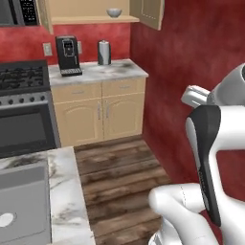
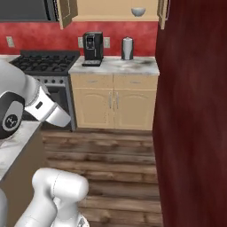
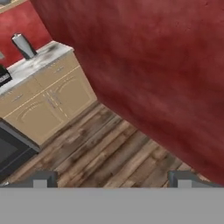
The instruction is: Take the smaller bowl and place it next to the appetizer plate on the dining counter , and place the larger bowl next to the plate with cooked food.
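A small greyish bowl [image 1: 114, 12] [image 2: 138, 11], which looks like the smaller bowl, sits on the shelf of an open upper cabinet above the far wall counter. My gripper [image 3: 112, 179] is open, its two dark fingertips [image 3: 41, 179] wide apart with nothing between them, pointing at the wooden floor and red wall, far from the bowl. The marble top [image 1: 64, 191] [image 2: 11, 150] at my left looks like one end of the dining counter. The larger bowl, the appetizer plate and the plate with cooked food are out of view.
A red wall [image 1: 191, 52] [image 2: 190, 111] stands close on the right. On the far counter [image 1: 100, 72] are a black coffee machine [image 1: 68, 55] and a metal canister [image 1: 104, 51]. A stove [image 1: 21, 105] is left of it. A grey sink basin [image 1: 24, 201] sits in the marble top.
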### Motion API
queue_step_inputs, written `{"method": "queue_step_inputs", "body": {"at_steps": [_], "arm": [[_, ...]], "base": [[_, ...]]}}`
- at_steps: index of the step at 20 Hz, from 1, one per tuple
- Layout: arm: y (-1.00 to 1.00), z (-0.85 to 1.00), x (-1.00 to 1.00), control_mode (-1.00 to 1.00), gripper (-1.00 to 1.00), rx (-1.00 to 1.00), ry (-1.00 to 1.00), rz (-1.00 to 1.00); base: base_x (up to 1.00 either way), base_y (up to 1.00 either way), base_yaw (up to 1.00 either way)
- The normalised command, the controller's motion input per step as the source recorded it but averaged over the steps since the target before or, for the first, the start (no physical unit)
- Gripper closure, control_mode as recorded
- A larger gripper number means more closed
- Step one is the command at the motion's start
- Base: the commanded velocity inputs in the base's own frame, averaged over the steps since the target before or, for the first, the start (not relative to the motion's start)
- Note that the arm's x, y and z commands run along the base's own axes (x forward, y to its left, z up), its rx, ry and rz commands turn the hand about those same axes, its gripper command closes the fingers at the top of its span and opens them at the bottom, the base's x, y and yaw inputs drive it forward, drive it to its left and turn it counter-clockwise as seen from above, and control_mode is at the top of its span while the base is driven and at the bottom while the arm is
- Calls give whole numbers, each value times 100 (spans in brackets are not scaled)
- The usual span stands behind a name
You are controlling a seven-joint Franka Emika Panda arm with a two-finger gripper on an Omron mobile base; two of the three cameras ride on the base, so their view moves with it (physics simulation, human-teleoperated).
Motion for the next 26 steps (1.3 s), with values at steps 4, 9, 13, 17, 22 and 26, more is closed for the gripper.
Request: {"method": "queue_step_inputs", "body": {"at_steps": [4, 9, 13, 17, 22, 26], "arm": [[0, 0, 0, 100, -100, 0, 0, 0], [0, 0, 0, 100, -100, 0, 0, 0], [0, 0, 0, 100, -100, 0, 0, 0], [0, 0, 0, 100, -100, 0, 0, 0], [0, 0, 0, 100, -100, 0, 0, 0], [0, 0, 0, 100, -100, 0, 0, 0]], "base": [[100, -1, 2], [100, 0, 1], [100, -6, 1], [100, -17, 0], [97, -23, 0], [83, -17, 0]]}}
